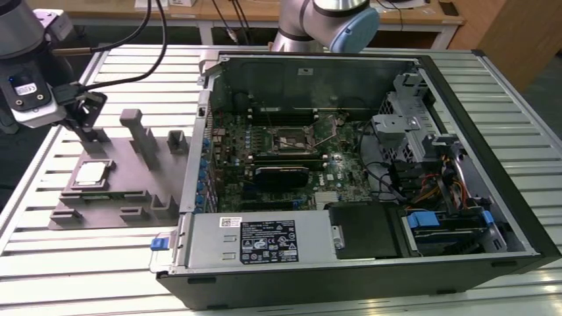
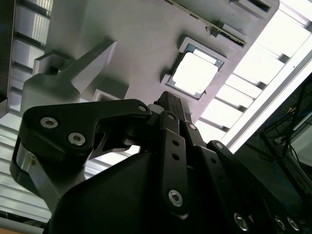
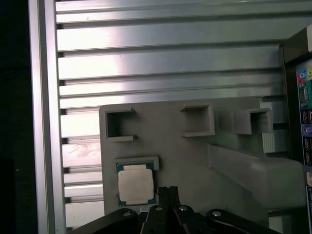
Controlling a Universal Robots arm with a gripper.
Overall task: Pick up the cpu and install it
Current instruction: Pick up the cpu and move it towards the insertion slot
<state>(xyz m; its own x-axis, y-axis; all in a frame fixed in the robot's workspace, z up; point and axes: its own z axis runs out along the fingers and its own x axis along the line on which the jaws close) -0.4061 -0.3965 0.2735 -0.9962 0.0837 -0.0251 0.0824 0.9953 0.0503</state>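
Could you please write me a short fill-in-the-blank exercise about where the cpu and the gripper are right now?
1. The cpu lies in a recess of the grey fixture plate, ____ the computer case.
2. In the exterior view, the cpu lies to the ____ of the case.
3. The gripper hangs over the fixture plate near the cpu and holds ____.
Missing words: outside; left; nothing.
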